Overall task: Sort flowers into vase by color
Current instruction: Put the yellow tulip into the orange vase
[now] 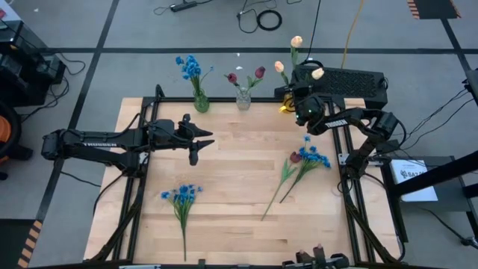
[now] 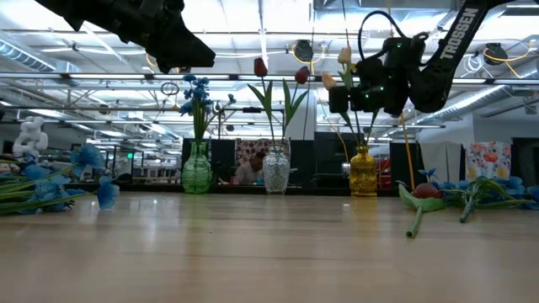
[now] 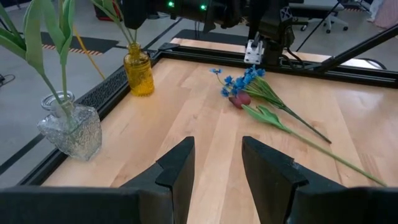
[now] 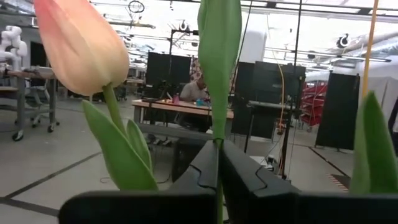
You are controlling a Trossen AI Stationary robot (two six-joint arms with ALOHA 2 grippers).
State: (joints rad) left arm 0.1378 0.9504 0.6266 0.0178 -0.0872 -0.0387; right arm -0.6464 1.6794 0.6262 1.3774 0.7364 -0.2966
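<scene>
Right claw (image 4: 219, 171) pinching cream tulip (image 4: 78, 43) stem over yellow vase (image 2: 363, 172); stem probably light, bendy. Left claw (image 3: 216, 163) spread, empty.

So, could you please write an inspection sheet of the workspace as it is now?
Surface: light wooden table, black frame.
Job's things: green glass vase with blue flowers; clear glass vase with dark red tulips; yellow vase with cream tulips. Lying loose: blue bunch, red tulip with blue sprig.
Clutter: nothing seen.
Grippers: left gripper open, empty, above table; right gripper shut on green tulip stem over yellow vase.
Cables: several on floor.
Surroundings: workshop, seated person at a desk.
</scene>
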